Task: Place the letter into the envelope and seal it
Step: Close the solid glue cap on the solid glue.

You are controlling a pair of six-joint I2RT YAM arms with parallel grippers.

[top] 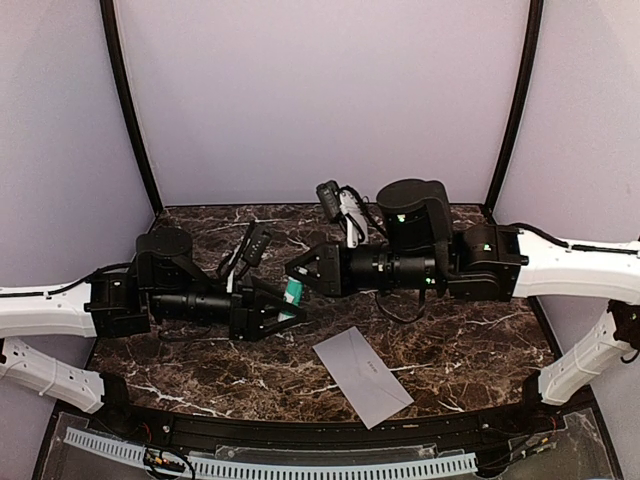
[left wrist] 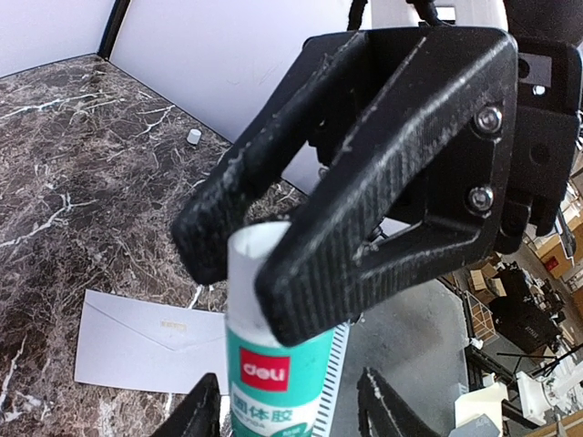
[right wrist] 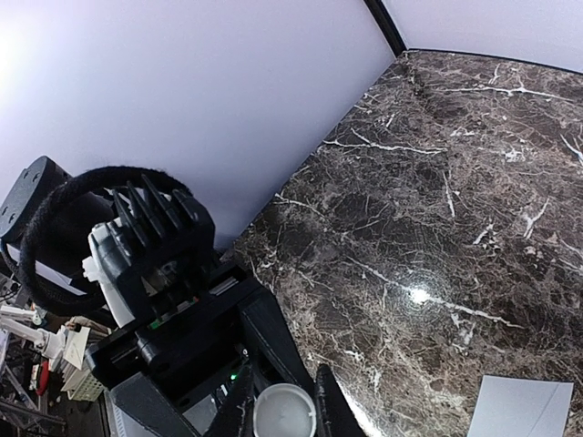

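Note:
A glue stick (top: 293, 292) with a teal label (left wrist: 273, 382) hangs in mid-air between the two arms, above the middle of the table. My right gripper (top: 302, 273) is shut on its white end (right wrist: 284, 411), and its black fingers (left wrist: 364, 209) fill the left wrist view. My left gripper (left wrist: 290, 414) stands open around the labelled part, both fingertips a little off the tube. The grey envelope (top: 362, 375) lies flat near the front edge, its flap side showing (left wrist: 137, 341), with one corner in the right wrist view (right wrist: 521, 408). The letter is out of view.
The dark marble table (top: 450, 330) is walled by pale panels at the back and sides. A small white cylinder (left wrist: 193, 137) stands on the table near the right wall. A white perforated strip (top: 300, 465) runs along the front edge.

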